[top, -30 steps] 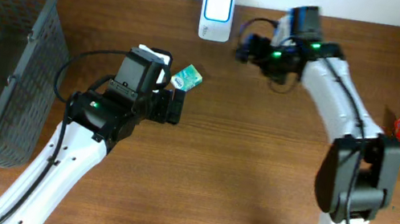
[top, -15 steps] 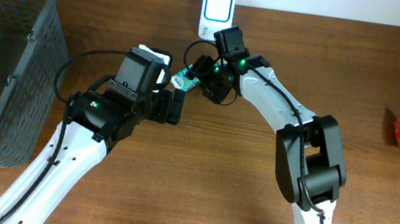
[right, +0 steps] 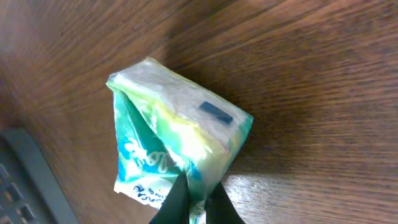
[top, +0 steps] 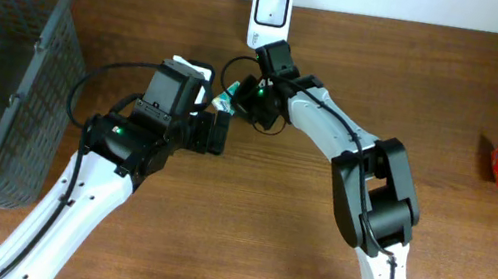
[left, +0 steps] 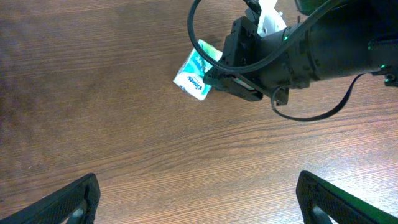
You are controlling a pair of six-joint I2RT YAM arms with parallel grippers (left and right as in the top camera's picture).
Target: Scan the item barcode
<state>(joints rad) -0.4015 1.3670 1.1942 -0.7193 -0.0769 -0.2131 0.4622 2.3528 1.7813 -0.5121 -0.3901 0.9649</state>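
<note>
Green-white tissue pack (right: 180, 143), lettering (right: 144, 157) unreadable, right pincer (right: 196, 194) pinching its edge, left pincer (left: 198, 182) spread.

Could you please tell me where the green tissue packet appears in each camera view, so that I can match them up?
Overhead: tissue packet upper centre, just below the white device, largely hidden by the right pincer.
Left wrist: tissue packet upper centre, left of the dark arm.
Right wrist: tissue packet fills the middle.
Shared landmark: the right pincer, clamped on the packet's edge.
</note>
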